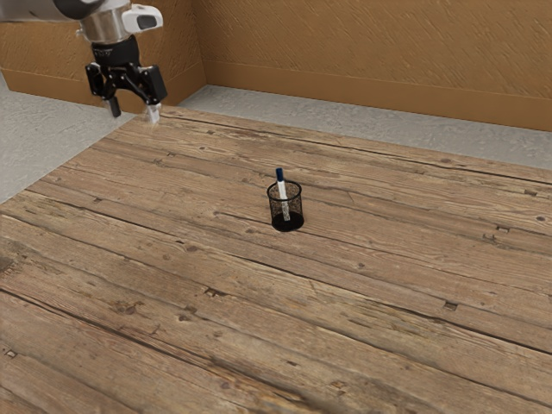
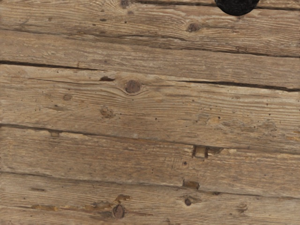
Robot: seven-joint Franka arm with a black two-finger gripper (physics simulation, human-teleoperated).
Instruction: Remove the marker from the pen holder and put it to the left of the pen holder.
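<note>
My gripper [image 1: 133, 114] is high at the exterior view's upper left, over the table's far corner, its two fingers apart with nothing between them. Well away from it, toward the exterior view's right, a black mesh pen holder [image 1: 297, 207] stands upright on the table. A white marker [image 1: 283, 191] with a dark blue end up leans slightly inside, its top sticking out above the rim. In the wrist view, the pen holder's dark round base [image 2: 237, 5] is cut off by the picture's edge; I cannot make out the marker there.
The wooden plank table [image 1: 259, 310] spreads around the pen holder, with bare planks [image 2: 150, 108] beneath my hand. Behind the table are a grey floor [image 1: 345, 136] and a brown wall [image 1: 371, 60].
</note>
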